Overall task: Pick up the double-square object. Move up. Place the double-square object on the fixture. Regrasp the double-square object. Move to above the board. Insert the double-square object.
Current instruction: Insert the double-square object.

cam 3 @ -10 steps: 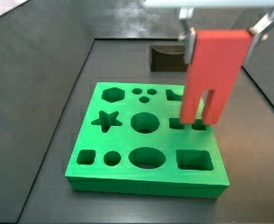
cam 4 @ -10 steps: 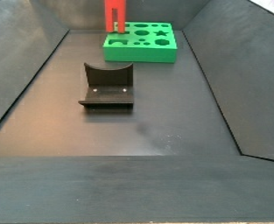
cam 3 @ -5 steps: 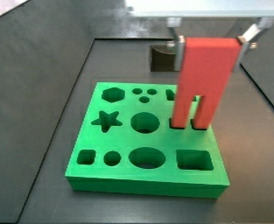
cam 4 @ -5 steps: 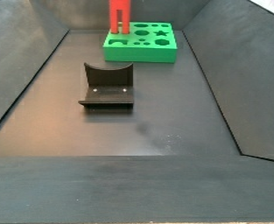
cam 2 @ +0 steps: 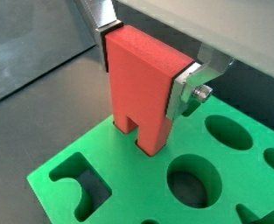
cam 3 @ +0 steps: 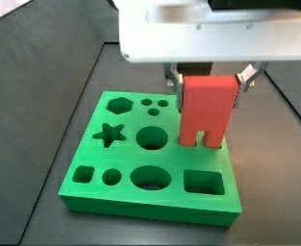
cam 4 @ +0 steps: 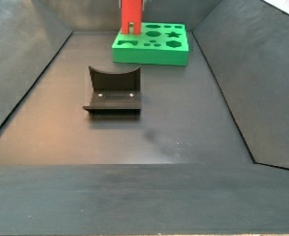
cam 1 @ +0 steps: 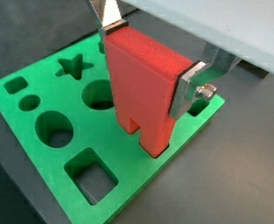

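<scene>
The red double-square object (cam 3: pixel 207 110) stands upright, prongs down, in the right part of the green board (cam 3: pixel 114 163). My gripper (cam 3: pixel 211 82) is shut on the object's upper end, one silver finger on each side. Both wrist views show the gripper (cam 1: pixel 149 52) (cam 2: pixel 145 57) clamping the object (cam 1: pixel 145 87) (cam 2: pixel 139 87) above the board (cam 1: pixel 34 96) (cam 2: pixel 127 175). The prong tips are down in the board's holes, below its top. The dark fixture (cam 4: pixel 112 90) stands on the floor, apart from the board (cam 4: pixel 153 46). The object (cam 4: pixel 130 17) also shows at the far end.
Dark sloping walls (cam 4: pixel 23 83) enclose the dark floor (cam 4: pixel 159 138). The board has a star, circles, a hexagon and square holes (cam 3: pixel 206 181) around the object.
The gripper with the red object has come lower towards the board and shifted sideways over it. The grip is unchanged.
</scene>
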Robot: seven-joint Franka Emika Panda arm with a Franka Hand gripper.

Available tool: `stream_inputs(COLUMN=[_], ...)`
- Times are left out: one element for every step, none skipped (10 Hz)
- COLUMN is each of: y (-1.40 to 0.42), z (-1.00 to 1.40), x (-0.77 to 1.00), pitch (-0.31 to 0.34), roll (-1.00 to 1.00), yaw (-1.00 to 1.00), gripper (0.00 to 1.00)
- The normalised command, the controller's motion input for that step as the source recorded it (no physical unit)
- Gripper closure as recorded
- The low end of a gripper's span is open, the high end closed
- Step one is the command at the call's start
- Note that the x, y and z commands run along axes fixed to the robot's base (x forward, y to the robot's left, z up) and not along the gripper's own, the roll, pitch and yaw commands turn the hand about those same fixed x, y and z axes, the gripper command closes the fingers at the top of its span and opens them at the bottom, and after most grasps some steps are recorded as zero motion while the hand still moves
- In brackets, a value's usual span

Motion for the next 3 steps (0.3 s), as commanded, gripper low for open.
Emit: stream_inputs(y=[-0.01, 0.00, 0.00], z=[-0.98, 0.00, 0.00], x=[0.31, 0.02, 0.00], pitch=[-0.027, 0.023, 0.000], roll=[0.12, 0.00, 0.00], yaw=[0.17, 0.00, 0.00], gripper=[1.00, 1.00, 1.00])
